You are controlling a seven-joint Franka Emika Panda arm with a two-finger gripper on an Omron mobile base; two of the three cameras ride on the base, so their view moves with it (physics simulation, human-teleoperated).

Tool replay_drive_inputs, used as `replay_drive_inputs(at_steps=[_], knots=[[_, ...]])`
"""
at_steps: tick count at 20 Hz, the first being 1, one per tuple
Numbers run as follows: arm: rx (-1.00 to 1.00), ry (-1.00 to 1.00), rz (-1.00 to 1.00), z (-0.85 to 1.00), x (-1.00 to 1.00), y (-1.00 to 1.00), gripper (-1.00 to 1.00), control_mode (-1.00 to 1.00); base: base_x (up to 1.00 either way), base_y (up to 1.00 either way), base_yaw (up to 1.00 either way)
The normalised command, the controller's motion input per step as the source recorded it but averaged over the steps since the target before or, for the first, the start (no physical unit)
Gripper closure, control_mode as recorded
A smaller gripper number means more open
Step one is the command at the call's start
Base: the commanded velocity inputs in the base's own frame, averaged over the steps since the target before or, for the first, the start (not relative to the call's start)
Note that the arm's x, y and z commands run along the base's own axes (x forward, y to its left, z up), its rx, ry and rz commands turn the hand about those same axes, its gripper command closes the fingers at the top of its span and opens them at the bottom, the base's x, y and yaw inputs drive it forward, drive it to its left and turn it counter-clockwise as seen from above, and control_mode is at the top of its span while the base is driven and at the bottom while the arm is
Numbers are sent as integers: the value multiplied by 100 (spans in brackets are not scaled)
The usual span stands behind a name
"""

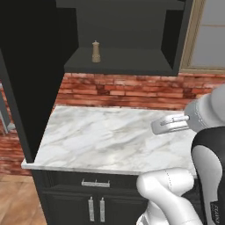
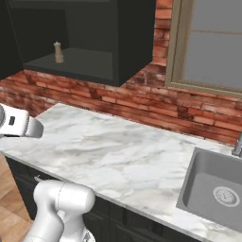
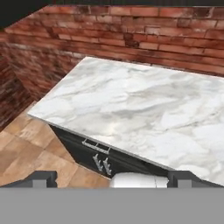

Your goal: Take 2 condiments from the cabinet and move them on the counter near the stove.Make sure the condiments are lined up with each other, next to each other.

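**Jar on the cabinet shelf, hand held above the surface**

The jar (image 1: 96, 51) stands upright on the lower shelf of the open cabinet (image 1: 118, 63), left of the shelf's middle and well apart from the arm. The right base view shows the same jar (image 2: 58, 52) near the left end of the shelf, alone, with the dark cabinet (image 2: 94, 42) walls around it. It is tan-brown with a small knob on top.

Below the cabinet runs a red brick wall (image 1: 118, 90), and under that lies the white marble surface (image 1: 105, 136) with grey veins. It sits on black base cabinets with short silver handles (image 1: 95, 182). In the right base view the marble surface (image 2: 118, 156) carries on to a steel sink (image 2: 217, 189) set beneath a window (image 2: 212, 42).

The hand (image 1: 165, 125) hovers over the right part of the surface, pointing left, well below the shelf and touching nothing. In the hand view its two dark fingertips (image 3: 41, 178) stand far apart at the bottom corners, so it looks released, with nothing between them; the base views are too poor to confirm this. That view looks down on the surface's corner (image 3: 131, 109), the brick wall and a wooden floor (image 3: 26, 148).
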Motion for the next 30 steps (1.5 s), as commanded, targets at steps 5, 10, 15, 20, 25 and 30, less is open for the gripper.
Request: replay_drive_inputs(at_steps=[5, 10, 15, 20, 25, 30], knots=[[-4, -16, 0, 55, 12, 31, -100, -100, 0, 0, 0], [-8, -10, 0, 55, 26, 19, -100, -100, 0, 0, 0], [-6, -9, 5, 41, 49, 0, -100, -100, 0, 0, 0], [-6, -6, 7, 13, 69, 0, -100, -100, 0, 0, 0], [-8, -15, 3, 0, 73, 0, -100, -100, 0, 0, 0], [-1, -14, 0, 0, 66, 2, -100, -100, 0, 0, 0]])
